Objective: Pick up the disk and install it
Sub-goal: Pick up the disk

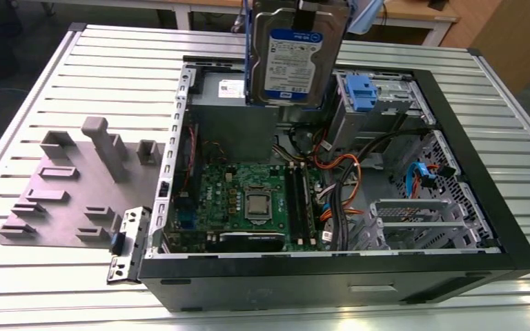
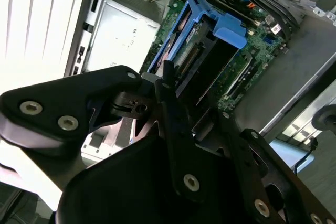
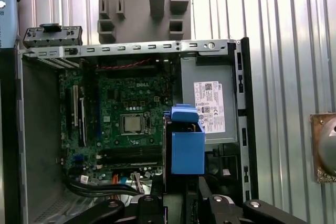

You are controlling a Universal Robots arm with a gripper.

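Note:
The disk (image 1: pixel 295 55), silver-grey with a white-and-blue label, hangs upright above the back of the open computer case (image 1: pixel 475 145). My gripper (image 1: pixel 300 5) is shut on its upper end at the top edge of the exterior view. In the second wrist view the black fingers (image 2: pixel 169 95) clamp the disk (image 2: pixel 202 59), and its blue carrier frame (image 2: pixel 223 24) points down toward the motherboard. In the first wrist view the disk (image 3: pixel 187 150) is seen end-on, hovering over the case beside the power-supply box (image 3: pixel 207 103).
Inside the case lie the green motherboard (image 1: pixel 246 200), a grey power-supply box (image 1: pixel 228 114), a metal drive cage with a blue latch (image 1: pixel 361 93) and orange cables (image 1: pixel 339 165). On the slatted table, toward the exterior view's left, sit a grey block fixture (image 1: pixel 72 186) and a metal bracket (image 1: pixel 129 245).

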